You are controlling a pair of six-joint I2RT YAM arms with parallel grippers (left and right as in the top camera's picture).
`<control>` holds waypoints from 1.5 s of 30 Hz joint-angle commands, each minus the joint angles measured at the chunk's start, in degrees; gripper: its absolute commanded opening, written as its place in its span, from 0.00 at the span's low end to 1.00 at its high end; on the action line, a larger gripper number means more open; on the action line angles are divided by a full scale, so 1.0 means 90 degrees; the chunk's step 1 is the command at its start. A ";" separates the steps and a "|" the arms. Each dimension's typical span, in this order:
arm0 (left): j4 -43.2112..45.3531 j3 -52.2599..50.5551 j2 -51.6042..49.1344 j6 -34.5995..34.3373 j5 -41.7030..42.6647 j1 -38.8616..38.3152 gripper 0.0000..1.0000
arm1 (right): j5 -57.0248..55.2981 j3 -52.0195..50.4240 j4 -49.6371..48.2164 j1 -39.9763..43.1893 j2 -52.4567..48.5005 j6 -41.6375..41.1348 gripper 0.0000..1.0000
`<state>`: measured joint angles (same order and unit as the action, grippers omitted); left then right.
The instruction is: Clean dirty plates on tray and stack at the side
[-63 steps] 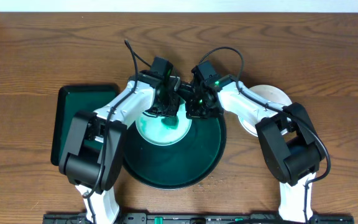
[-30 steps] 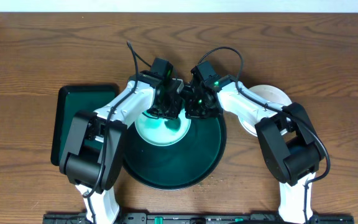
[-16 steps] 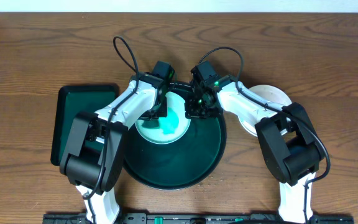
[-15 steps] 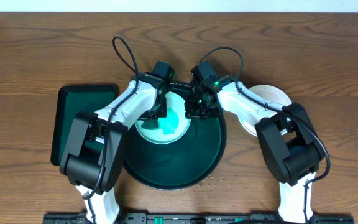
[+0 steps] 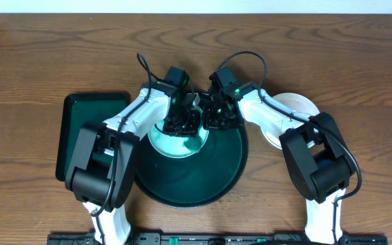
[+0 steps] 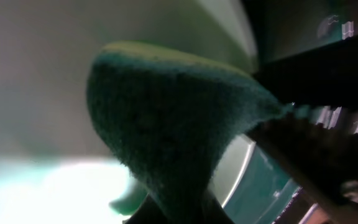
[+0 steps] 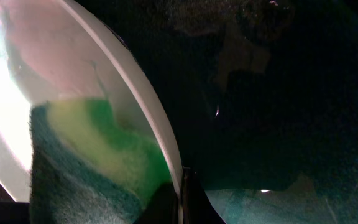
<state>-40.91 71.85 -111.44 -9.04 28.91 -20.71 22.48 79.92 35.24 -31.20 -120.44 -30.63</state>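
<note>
Mint plate with teal smears, on the far part of the round tray, caught between both sets of jaws.

Gripped at its right rim by the right gripper, jaws clamped on that edge where the pale rim runs down between them in the right wrist view. Pressed on its face by a sponge, dark teal scouring layer over yellow-green foam, clamped in the left gripper just above the plate's near right part and filling most of the left wrist view. Left and right jaws just beside each other over the plate. Out past the right jaws, beside the round tray and partly under the right arm, a white plate on the wooden table. Off to the outer side of the left jaws, beyond the left arm, a rectangular tray.
</note>
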 commanded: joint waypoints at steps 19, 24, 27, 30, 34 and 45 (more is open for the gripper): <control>-0.0522 0.0002 -0.0100 -0.1185 -0.5343 0.0036 0.07 | -0.0330 -0.0180 0.0056 -0.0039 -0.0204 -0.0046 0.01; -0.1326 0.0185 0.0019 -0.1200 -0.3655 0.0036 0.07 | -0.0330 -0.0180 0.0085 -0.0039 -0.0204 -0.0044 0.01; -0.1530 0.0299 0.0236 -0.1141 -0.3133 0.0058 0.07 | -0.0325 -0.0180 0.0104 -0.0039 -0.0204 -0.0044 0.01; -0.1688 0.0425 0.0673 -0.0962 -0.2873 0.0085 0.07 | -0.0282 -0.0180 0.0134 -0.0041 -0.0204 0.0010 0.01; -0.1666 0.0449 0.1557 -0.0962 -0.2987 0.0177 0.07 | -0.0274 -0.0177 0.0151 -0.0039 -0.0199 0.0012 0.01; -0.1428 0.0447 0.2390 -0.0959 -0.3679 0.0806 0.07 | -0.1469 -0.0177 0.0471 -0.0107 0.0916 0.0605 0.01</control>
<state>-53.78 75.33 -88.90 -18.17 -2.37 -14.74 18.09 78.63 38.48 -31.53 -117.75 -27.44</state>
